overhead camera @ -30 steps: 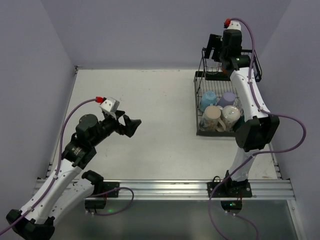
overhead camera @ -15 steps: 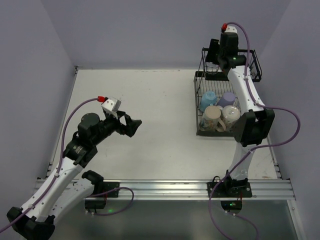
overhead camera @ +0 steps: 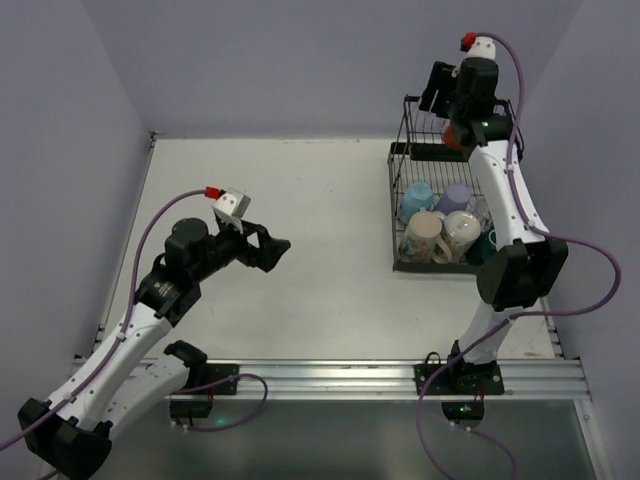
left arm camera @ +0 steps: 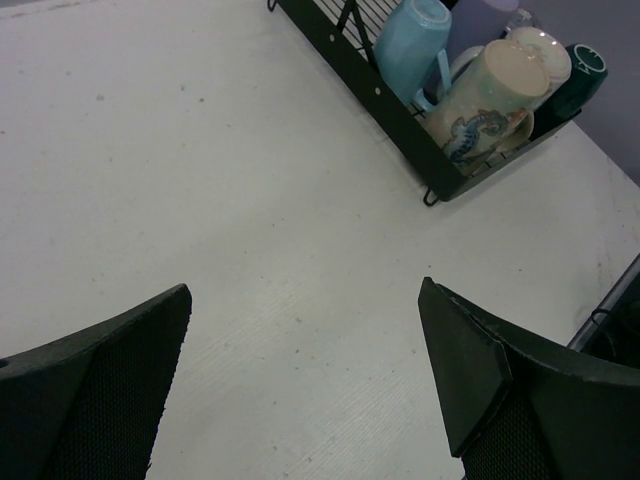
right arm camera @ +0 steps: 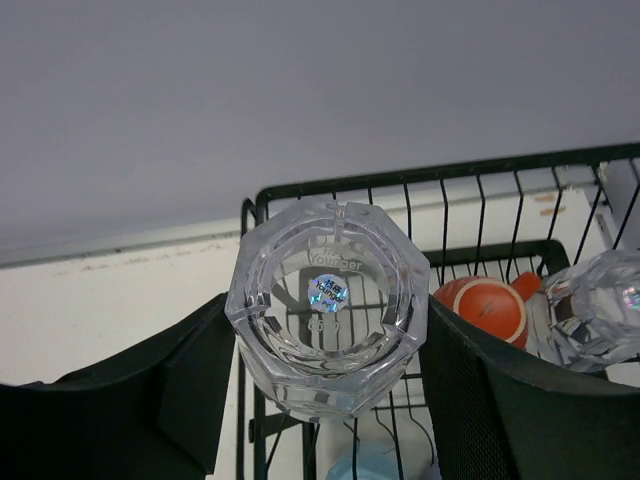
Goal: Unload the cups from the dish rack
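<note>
Pinching a clear glass (right arm camera: 325,300) in the right hand (right arm camera: 330,380), base toward the wrist camera, over the upper basket of the dish rack (overhead camera: 393,200), near an orange-red cup (right arm camera: 487,305) and a second glass (right arm camera: 600,310). Spread wide at the left hand (left arm camera: 305,330), above the tabletop (left arm camera: 200,170), well apart from the rack.

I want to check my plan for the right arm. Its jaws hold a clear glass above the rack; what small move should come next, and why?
Probably carry it leftward, off the dish rack, toward the table. The right gripper is shut on the clear glass, which hangs over the upper basket wires, with another glass and an orange cup beside it.
</note>
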`<state>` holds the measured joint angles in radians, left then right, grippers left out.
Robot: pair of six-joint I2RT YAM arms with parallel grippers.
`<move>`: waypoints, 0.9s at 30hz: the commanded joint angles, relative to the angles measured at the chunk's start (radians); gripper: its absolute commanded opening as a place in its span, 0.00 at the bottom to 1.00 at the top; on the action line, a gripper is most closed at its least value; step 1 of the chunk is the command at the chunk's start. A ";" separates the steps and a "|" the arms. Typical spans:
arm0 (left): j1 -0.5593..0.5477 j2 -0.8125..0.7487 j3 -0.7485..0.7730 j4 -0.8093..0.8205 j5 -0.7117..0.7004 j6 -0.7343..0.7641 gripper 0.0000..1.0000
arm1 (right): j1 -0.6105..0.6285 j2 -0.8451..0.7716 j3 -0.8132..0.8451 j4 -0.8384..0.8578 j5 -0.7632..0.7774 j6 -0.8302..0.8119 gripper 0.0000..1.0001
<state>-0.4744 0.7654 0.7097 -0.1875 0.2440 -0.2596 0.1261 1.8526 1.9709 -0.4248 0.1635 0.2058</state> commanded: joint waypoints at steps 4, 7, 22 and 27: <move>-0.006 0.043 0.096 0.158 0.155 -0.154 1.00 | 0.003 -0.301 -0.147 0.240 -0.128 0.079 0.13; -0.006 0.086 0.093 0.310 0.251 -0.263 1.00 | 0.009 -0.484 -0.474 0.398 -0.277 0.231 0.12; -0.173 0.336 0.054 1.005 0.350 -0.687 0.72 | 0.210 -0.905 -1.196 1.006 -0.570 0.785 0.11; -0.198 0.412 0.068 1.051 0.321 -0.687 0.66 | 0.234 -0.885 -1.238 1.072 -0.604 0.845 0.12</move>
<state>-0.6632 1.1458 0.7551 0.7479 0.5941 -0.9127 0.3542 0.9916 0.7399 0.4488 -0.4026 0.9581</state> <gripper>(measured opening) 0.665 0.681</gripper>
